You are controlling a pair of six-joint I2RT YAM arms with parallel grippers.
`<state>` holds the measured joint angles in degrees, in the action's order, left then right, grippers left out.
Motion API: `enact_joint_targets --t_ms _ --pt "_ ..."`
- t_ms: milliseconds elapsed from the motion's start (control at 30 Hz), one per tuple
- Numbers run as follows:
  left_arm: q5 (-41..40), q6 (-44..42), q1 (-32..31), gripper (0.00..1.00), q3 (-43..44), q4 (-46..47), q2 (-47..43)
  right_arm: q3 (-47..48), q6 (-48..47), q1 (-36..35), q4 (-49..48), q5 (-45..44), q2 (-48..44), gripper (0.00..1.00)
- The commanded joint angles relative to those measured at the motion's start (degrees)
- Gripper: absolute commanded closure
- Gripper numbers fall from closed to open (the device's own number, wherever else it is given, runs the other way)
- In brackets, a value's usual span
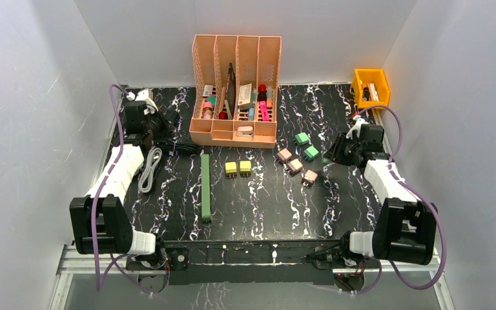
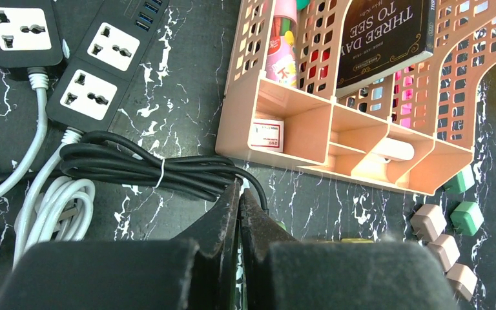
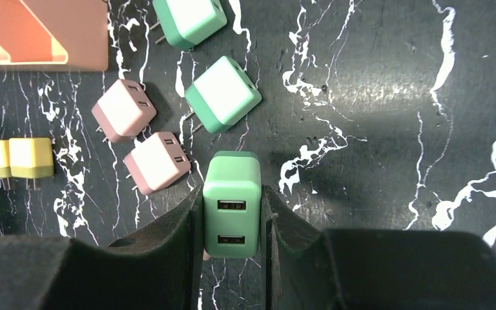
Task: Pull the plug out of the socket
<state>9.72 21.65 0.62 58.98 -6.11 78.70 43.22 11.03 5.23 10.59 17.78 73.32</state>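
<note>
There we had it: the right claw [image 3: 232, 196] was pinching the green plug [image 3: 231, 181] across its two flat sides, with the twin ports facing the wrist camera. From above, the plug sat at about 3 o'clock on the tabletop [image 3: 374, 129]. It was well apart from the long green strip [image 1: 205, 187] off at its 9 o'clock, which we took to be the socket. We could see no socket under the plug, and its prongs were hidden from us.

We judged it a light, hard little block with smooth plastic that could slip, so those broad flat sides were the right place to grip. A straight pull, without twisting, would spare the prongs.

The left claw [image 2: 239, 194] was pressed together on nothing, its tips just beside the bundled black cord [image 2: 135, 169]. The black power strips [image 2: 100, 64] lay out at its 11 o'clock.

The surface was dark, glossy marble-pattern, flat and hard. Room was tight at the plug's 9 to 11 o'clock, where we saw the pink plugs [image 3: 124, 110], two other green ones [image 3: 223, 93] and the yellow pair [image 3: 19, 158]. From 1 through 4 o'clock the tabletop lay bare. The peach organiser [image 2: 310, 135] stood at 12 o'clock, and white walls closed in three sides.
</note>
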Motion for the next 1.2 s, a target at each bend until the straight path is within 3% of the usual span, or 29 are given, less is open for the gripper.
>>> enact_joint_targets --t_ms 0,433,533,633,667,700,1167 --pt "1.48 0.50 -0.23 1.00 1.32 1.08 -0.56 -0.30 0.76 0.20 -0.83 1.17 3.45 0.86" --pt "1.17 0.19 -0.18 1.00 1.22 0.66 -0.56 0.15 4.55 0.16 -7.92 4.76 13.64 0.81" --pt "1.02 0.06 -0.19 1.00 1.31 0.53 -0.56 0.75 5.12 0.15 -8.17 5.62 15.33 0.74" --pt "0.83 -0.11 -0.21 1.00 1.42 0.44 0.74 0.81 5.55 0.18 -7.57 3.99 15.83 0.54" --pt "0.83 -0.12 -0.19 1.00 1.47 0.40 0.83 0.75 5.58 0.16 -7.40 3.11 15.80 0.09" --pt "0.90 -0.19 -0.19 1.00 1.51 0.40 0.95 0.72 5.56 0.13 -7.16 2.26 15.68 0.02" --pt "1.01 -0.21 -0.21 1.00 1.69 0.21 1.13 0.83 7.68 -0.41 -10.22 -10.13 2.29 0.02"
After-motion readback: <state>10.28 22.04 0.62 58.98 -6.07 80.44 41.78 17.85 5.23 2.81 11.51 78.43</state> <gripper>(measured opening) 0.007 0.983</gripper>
